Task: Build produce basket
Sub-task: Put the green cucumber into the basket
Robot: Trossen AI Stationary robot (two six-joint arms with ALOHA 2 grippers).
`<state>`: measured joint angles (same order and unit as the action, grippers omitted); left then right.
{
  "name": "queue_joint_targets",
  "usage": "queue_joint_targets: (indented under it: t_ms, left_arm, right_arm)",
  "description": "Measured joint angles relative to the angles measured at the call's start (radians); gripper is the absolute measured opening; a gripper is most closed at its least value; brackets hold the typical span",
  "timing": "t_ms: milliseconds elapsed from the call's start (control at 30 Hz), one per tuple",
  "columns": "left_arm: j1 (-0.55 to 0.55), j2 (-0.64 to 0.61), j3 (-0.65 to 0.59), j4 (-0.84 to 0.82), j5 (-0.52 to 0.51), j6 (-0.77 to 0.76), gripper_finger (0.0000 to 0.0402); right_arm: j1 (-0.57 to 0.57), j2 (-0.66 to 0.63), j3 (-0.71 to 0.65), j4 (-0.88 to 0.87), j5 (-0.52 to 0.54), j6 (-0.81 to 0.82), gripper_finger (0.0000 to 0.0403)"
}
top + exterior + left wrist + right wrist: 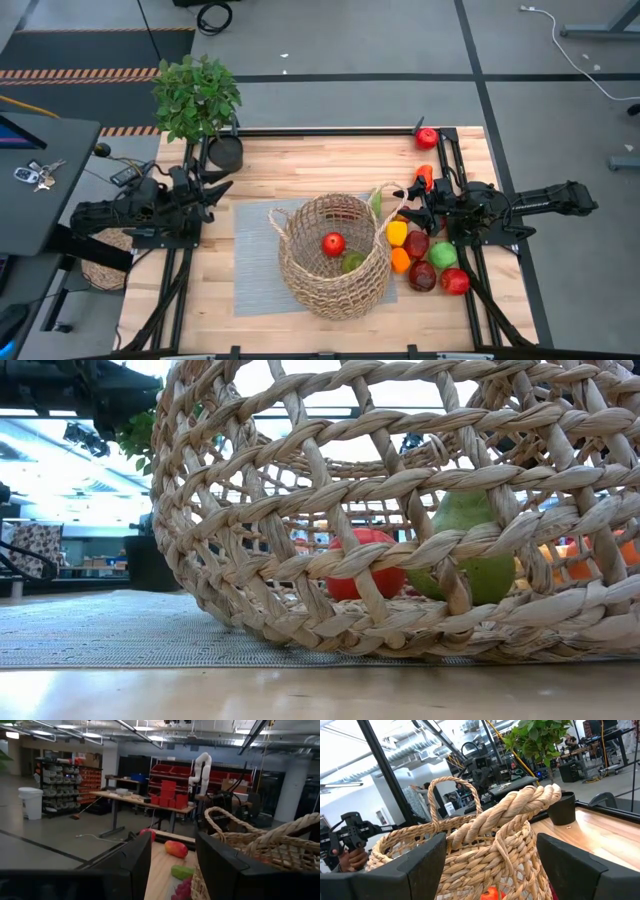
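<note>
1. I see the wicker basket [333, 255] sitting on a grey mat [255, 270] near the middle of the wooden tabletop [320, 160]; its two loop handles stand up at the rim.
2. Inside the basket lie a red tomato-like fruit [333, 243] and a green pear-like fruit [352, 262], touching or nearly touching each other; the low view shows both resting on the basket floor.
3. The rest of the produce [430, 262] is heaped just beside the basket on its right: yellow, orange, dark red, green and red pieces, with one more red fruit [427, 137] well apart at the far right corner.
4. My right gripper [412, 214] hovers just beside the basket's right handle, above the heap. Its fingers [420, 860] stand apart with nothing between them; the braided handle shows beyond them in the wrist view.
5. My left gripper [218, 193] waits at the left edge of the tabletop, near the mat's far left corner, with its fingers partly open and holding nothing.
6. A potted plant [198, 98] in a black pot stands at the far left corner.
</note>
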<state>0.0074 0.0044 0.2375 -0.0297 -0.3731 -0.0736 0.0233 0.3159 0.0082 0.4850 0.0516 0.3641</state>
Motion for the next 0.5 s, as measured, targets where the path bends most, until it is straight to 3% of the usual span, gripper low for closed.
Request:
queue_joint_targets:
  t_ms: [233, 500]
  left_arm:
    - [0.000, 0.000, -0.054, -0.024, 0.003, -0.067, 0.0160]
    - [-0.001, 0.001, -0.189, 0.092, 0.012, -0.106, 0.0160]
  right_arm:
    - [0.000, 0.000, 0.000, 0.000, 0.000, 0.000, 0.0312]
    - [0.000, 0.000, 0.000, 0.000, 0.000, 0.000, 0.0312]
